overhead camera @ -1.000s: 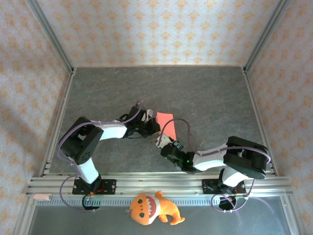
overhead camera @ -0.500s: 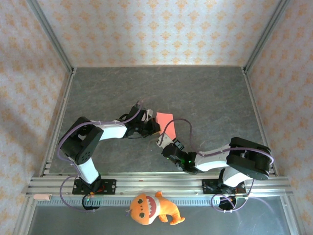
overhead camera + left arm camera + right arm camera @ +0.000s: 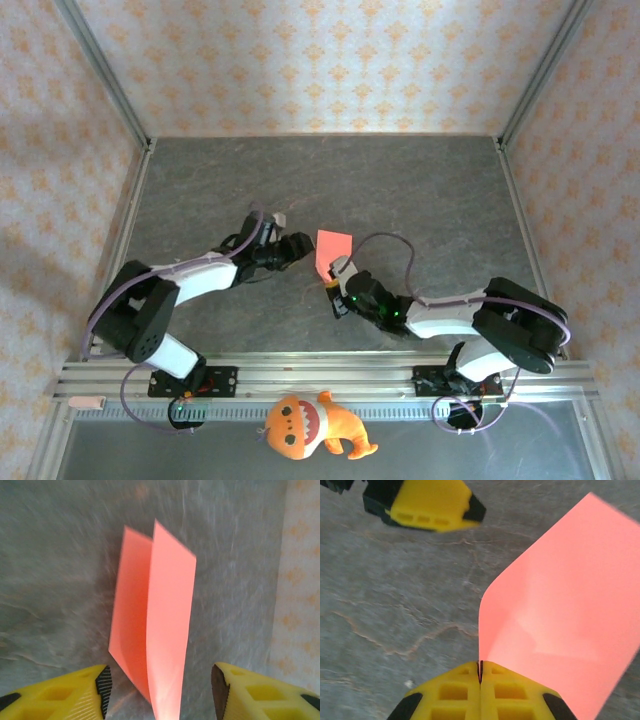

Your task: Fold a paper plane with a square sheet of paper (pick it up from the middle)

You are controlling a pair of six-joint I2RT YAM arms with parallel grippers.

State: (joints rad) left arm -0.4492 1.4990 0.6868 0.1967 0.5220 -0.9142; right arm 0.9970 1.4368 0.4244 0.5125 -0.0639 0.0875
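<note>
The square sheet of paper [image 3: 331,248] is red-pink and folded along a crease, standing up off the grey table near the middle. My right gripper [image 3: 334,273] is shut on its near edge, the yellow jaws [image 3: 481,667] pressed together with the paper [image 3: 560,615] fanning out beyond them. My left gripper [image 3: 297,248] is just left of the sheet and open. In the left wrist view the folded paper [image 3: 167,630] rises between my left gripper's [image 3: 160,690] spread fingers, touching neither pad.
An orange plush toy [image 3: 312,426] lies in front of the rail at the near edge. Metal frame posts and patterned walls close in the grey table [image 3: 420,190] on three sides. A yellow finger [image 3: 427,502] of the left gripper shows in the right wrist view.
The left gripper has opened, let go of the paper and drawn back to the left. The right gripper has shut on the paper's near edge and moved slightly farther in.
</note>
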